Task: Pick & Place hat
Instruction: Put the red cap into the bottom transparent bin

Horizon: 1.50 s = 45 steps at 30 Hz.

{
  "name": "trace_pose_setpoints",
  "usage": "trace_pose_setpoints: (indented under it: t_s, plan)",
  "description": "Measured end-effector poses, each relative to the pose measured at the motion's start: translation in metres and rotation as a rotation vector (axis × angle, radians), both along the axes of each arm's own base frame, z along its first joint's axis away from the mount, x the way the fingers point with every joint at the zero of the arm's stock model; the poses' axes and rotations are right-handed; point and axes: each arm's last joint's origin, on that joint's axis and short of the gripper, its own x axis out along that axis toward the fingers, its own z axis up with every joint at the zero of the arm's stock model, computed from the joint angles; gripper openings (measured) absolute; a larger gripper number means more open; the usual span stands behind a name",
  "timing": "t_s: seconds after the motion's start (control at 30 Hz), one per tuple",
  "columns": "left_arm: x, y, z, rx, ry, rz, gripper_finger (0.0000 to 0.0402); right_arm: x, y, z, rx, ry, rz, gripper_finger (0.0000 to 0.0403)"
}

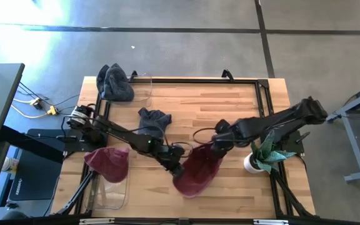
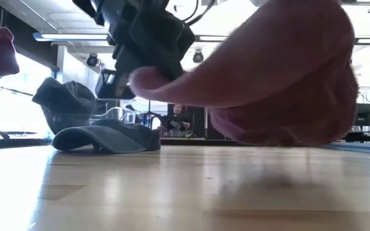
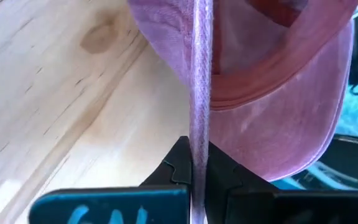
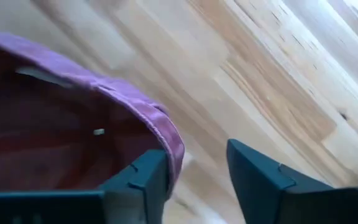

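1. The left gripper (image 1: 175,164) is pinching the maroon hat (image 1: 197,172) at lower centre, above the tabletop (image 1: 217,109).
2. The right gripper (image 4: 197,180) is standing released beside the hat's rim.

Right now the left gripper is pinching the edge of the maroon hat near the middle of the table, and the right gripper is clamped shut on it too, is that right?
Not quite. The left gripper is pinching the maroon hat, but the right gripper is open: the right wrist view shows its fingers spread apart, the hat's edge beside one finger.
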Motion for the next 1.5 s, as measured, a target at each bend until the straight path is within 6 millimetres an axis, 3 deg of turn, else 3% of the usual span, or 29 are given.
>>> trace_pose_setpoints:
  t_s: [0.23, 0.43, 0.53, 0.67, 0.87, 1.07, 1.3, 1.5]
  plan:
    - [0.000, 0.006, 0.013, 0.001, 0.111, -0.041, 0.0005, -0.005, 0.021, 0.052, 0.101, -0.289, 0.195, 0.0157]
    - [-0.002, 0.010, 0.019, 0.057, 0.158, -0.049, 0.0005, 0.002, 0.047, 0.065, 0.177, -0.482, 0.337, 0.0102]
    - [0.001, 0.011, 0.023, 0.059, 0.148, -0.051, 0.0005, 0.019, 0.058, 0.051, 0.214, -0.508, 0.422, 0.0063]
    - [0.003, 0.017, 0.032, 0.056, 0.151, -0.054, 0.0005, 0.045, 0.072, 0.016, 0.180, -0.498, 0.455, 0.0009]
    - [0.001, 0.023, 0.059, 0.077, 0.114, -0.056, 0.0005, 0.072, 0.086, -0.041, 0.110, -0.375, 0.418, 0.0014]
    - [-0.006, 0.024, 0.077, 0.092, 0.088, -0.064, 0.0005, 0.079, 0.106, -0.078, -0.096, -0.345, 0.390, 0.0006]
    - [-0.015, 0.027, 0.094, 0.110, 0.035, -0.052, 0.0005, 0.090, 0.124, -0.101, -0.129, -0.363, 0.567, 0.0004]
    - [-0.021, 0.024, 0.100, 0.128, 0.028, -0.056, 0.0005, 0.088, 0.125, -0.088, -0.111, -0.396, 0.615, 0.0002]
